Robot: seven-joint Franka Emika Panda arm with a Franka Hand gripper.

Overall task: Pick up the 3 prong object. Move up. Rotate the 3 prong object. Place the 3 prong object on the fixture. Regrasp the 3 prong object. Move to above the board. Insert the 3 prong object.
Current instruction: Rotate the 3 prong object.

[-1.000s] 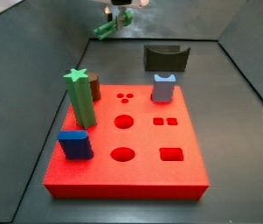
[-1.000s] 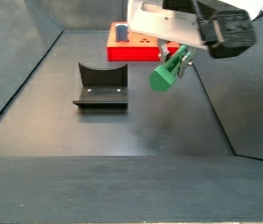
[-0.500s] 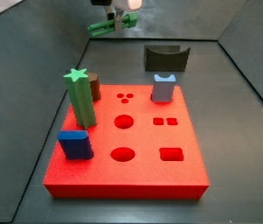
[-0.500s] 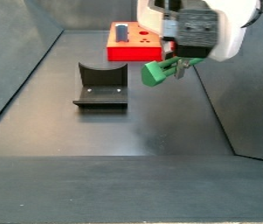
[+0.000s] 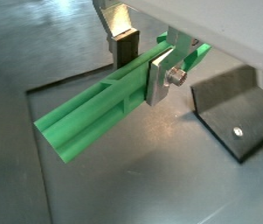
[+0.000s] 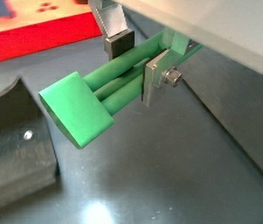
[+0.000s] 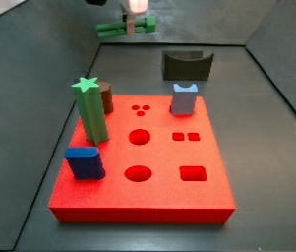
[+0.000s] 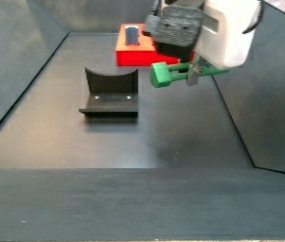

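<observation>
3 prong object (image 6: 104, 92): green ribbed bar, level; hand (image 6: 136, 59) clamped on it above floor beside fixture (image 8: 109, 92)

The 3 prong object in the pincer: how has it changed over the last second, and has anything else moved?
The pincer, clamped on the 3 prong object throughout, has turned it round on the spot, nearly level in the air. The fixture, the board and its pegs stayed put.

A robot test cell in a lab: dark panel walls enclose a bare dark floor. Below the raised gripper (image 8: 193, 72) sit the fixture (image 8: 109, 93) and, beyond it, a red board (image 7: 144, 167) of shaped holes.
</observation>
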